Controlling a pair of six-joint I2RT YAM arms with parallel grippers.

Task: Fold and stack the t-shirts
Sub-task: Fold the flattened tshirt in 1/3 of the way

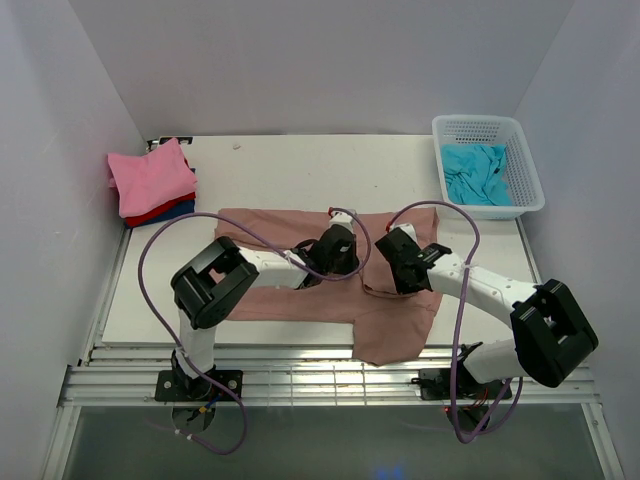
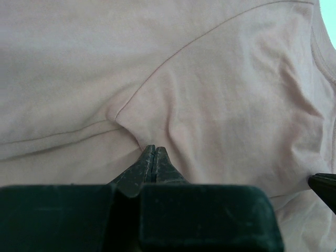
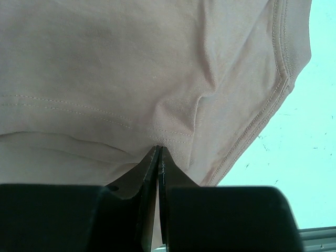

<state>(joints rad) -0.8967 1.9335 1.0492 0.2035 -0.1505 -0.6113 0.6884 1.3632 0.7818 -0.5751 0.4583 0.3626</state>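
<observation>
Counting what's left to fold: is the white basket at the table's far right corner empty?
No, a crumpled turquoise t-shirt lies inside the white basket.

Bright, even overhead light; soft shadows; near edges slightly blurred.

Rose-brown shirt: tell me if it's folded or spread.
Mostly spread: rose-brown shirt lies wide across the table, left hand and right hand pinching it.

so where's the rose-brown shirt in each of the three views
top external: rose-brown shirt spread across the near middle.
left wrist: fills almost the whole picture, puckered at the left gripper.
right wrist: fills left and centre.
shared landmark: white table, a pale sliver top right in left wrist, right side in right wrist.
</observation>
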